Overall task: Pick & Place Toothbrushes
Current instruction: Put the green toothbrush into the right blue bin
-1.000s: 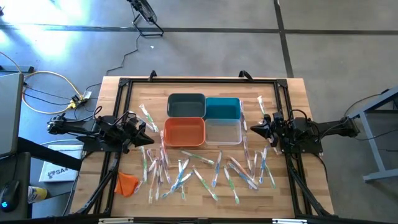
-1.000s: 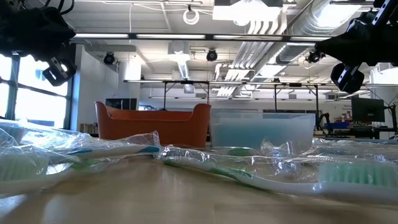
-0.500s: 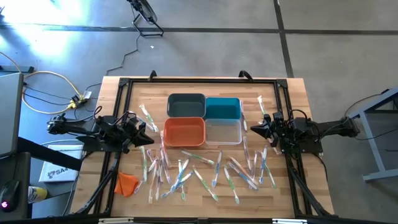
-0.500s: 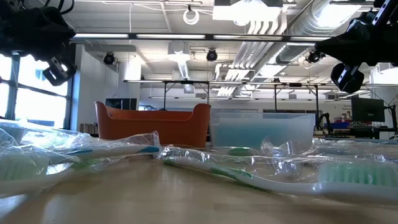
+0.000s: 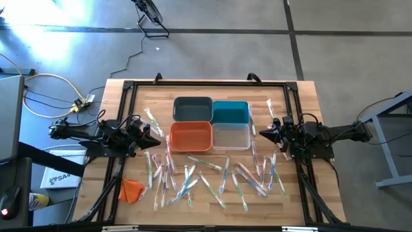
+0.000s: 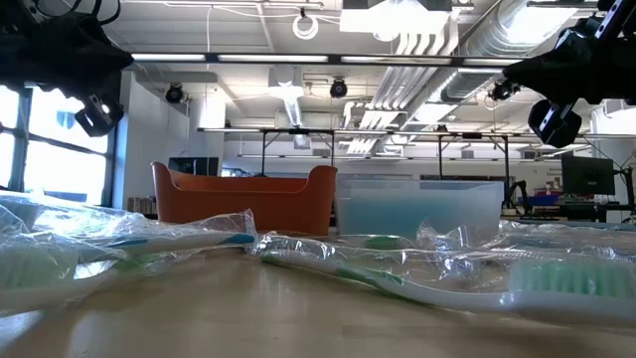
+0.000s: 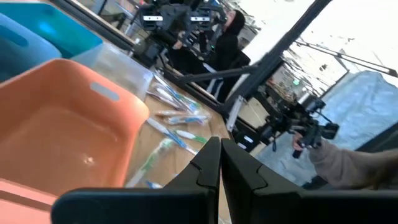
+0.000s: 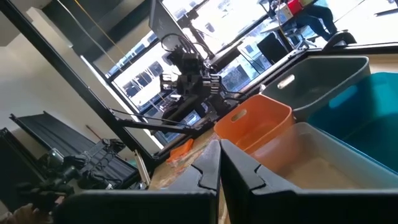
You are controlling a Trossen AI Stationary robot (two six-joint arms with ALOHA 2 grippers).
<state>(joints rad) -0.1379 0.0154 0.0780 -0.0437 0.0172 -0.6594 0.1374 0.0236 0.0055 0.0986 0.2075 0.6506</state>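
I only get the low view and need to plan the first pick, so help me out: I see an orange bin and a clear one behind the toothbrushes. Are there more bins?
Observer: Yes. A dark grey bin and a teal bin sit right behind the orange bin and clear bin, making a two-by-two block.
Operator: Anything in them?
Observer: The high view shows all four empty; the toothbrushes lie on the table.
Operator: Where are the grippers?
Observer: Left gripper is just left of the orange bin, right gripper just right of the clear one, both shut and holding nothing.
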